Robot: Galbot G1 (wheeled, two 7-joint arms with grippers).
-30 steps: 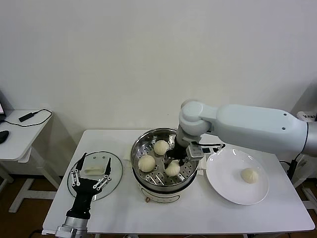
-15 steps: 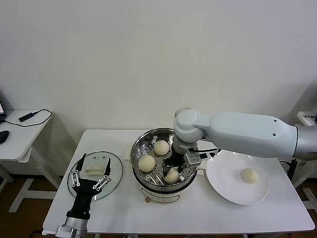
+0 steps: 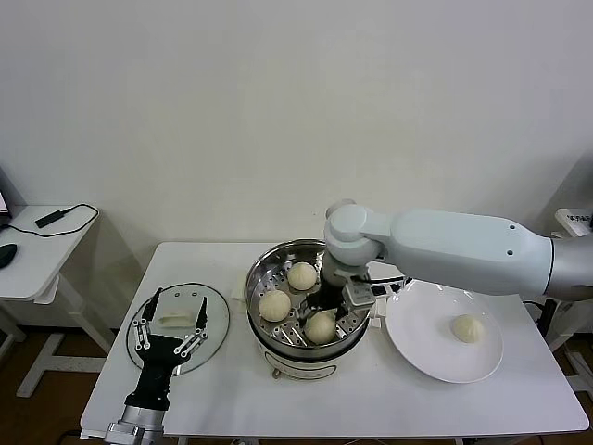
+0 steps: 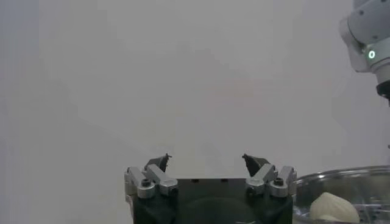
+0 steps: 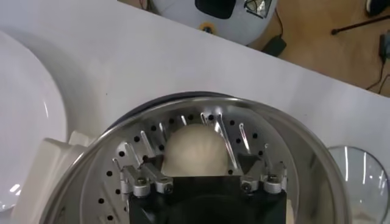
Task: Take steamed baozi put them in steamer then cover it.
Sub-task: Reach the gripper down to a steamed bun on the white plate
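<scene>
The steamer [image 3: 278,357] stands at the table's middle with three baozi on its perforated tray: one at the back [image 3: 301,275], one on the left [image 3: 274,305], one at the front [image 3: 321,326]. My right gripper [image 3: 327,304] reaches down into the pot. In the right wrist view the gripper [image 5: 200,161] is open, and the front baozi [image 5: 196,146] rests on the steamer's tray [image 5: 292,140] between its spread fingers. A fourth baozi [image 3: 466,327] lies on the white plate [image 3: 422,343]. My left gripper [image 3: 170,326] is open and empty over the glass lid [image 3: 219,311].
The lid's white handle [image 3: 176,311] lies under the left gripper. A small side table [image 3: 28,250] with a cable stands at the far left. The left wrist view shows the left gripper [image 4: 207,160], the steamer's rim [image 4: 341,175] and one baozi [image 4: 332,209].
My right gripper lowered the front baozi toward the tray's front and let it rest there. The left arm has not moved.
</scene>
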